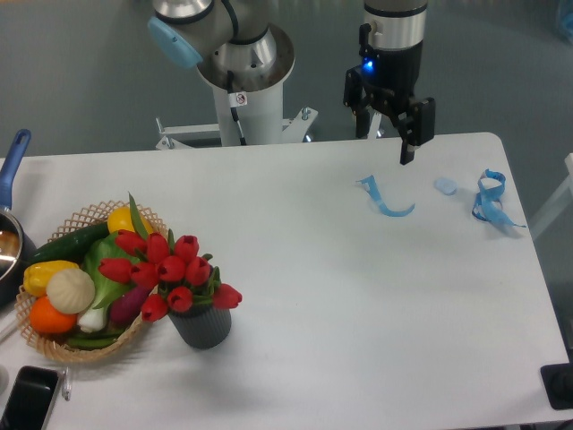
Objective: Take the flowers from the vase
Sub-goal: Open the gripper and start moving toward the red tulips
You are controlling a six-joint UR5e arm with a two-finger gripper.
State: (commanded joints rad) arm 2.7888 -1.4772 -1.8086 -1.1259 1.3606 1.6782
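Across the white worktop point(304, 296) the job is only beginning: the arm is hanging over the far edge, toward the right corner, while the flowers are sitting well apart from it near the front-left corner. The wicker basket point(54, 345) of vegetables is occupying the left edge, and the vase point(202, 326) is standing upright just beside it, touching or nearly touching its rim. The flowers point(170, 269) are spreading wider than the vase and leaning out over the basket's vegetables. The hand point(387, 121) is pointing down with its fingers apart and holding nothing.

To do this step well, the arm is needing a long diagonal carry toward the front-left, kept high enough to clear the blooms. The grasp is probably best taken low — on the gathered stems just above the vase mouth, which the red heads are largely hiding from this view — rather than on the soft heads, which would likely crush or slip. Coming in from the right, open side seems wiser, since the basket is crowding the left. The lift should be straight up, or the light vase may be tipping or riding along. The blue ribbon scraps point(387, 199) near the far-right corner are lying off the path and are no hindrance.
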